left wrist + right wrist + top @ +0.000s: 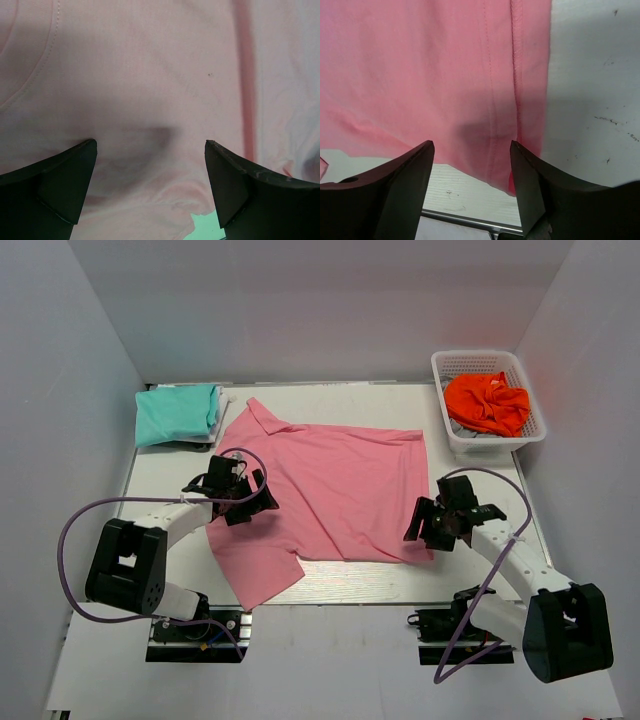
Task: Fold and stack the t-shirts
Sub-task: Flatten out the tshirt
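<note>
Pink tee soft, limp, light; pinch hem corners. L gripper fingers wide apart; R gripper apart over near-right hem.

Orange cloth is covering a grey item in the basket, and both wrist views are cropping the pink t-shirt.

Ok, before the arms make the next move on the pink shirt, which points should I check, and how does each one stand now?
1. Pink shirt spread out, unfolded: ok.
2. Left pincer open over the pink cloth: ok.
3. Right pincer over the hem corner, jaws apart: ok.
4. Cloth pinched by either pincer: not ok, none yet.
5. Teal shirt folded at the far left, out of the way: ok.
6. Basket apart from the pink shirt: ok.
</note>
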Tool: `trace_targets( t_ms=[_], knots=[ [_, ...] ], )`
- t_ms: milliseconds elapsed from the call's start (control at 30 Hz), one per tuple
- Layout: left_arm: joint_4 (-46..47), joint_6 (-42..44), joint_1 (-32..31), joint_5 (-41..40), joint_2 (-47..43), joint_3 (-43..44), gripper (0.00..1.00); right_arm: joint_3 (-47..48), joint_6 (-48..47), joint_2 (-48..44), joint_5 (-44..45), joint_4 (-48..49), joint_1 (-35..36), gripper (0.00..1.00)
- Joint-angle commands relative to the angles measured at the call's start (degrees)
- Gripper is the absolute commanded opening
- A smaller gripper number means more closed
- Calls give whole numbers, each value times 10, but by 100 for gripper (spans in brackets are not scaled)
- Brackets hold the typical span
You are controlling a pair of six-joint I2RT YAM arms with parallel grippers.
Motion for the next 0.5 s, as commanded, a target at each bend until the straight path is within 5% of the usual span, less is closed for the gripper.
trace_targets(
  t_ms=[0,333,400,467],
  knots=[
    [-33,4,0,-37,-2,-20,100,-6,-3,2,-1,-25,4,69],
    [-33,4,0,-42,-8,-25,100,-22,6,26,-13,-3,4,70],
    [-33,4,0,-42,-2,-25,100,-22,4,32,-22,2,5,67],
    [-33,4,0,-42,-2,-25,100,-18,0,33,-35,10,5,51]
  ],
)
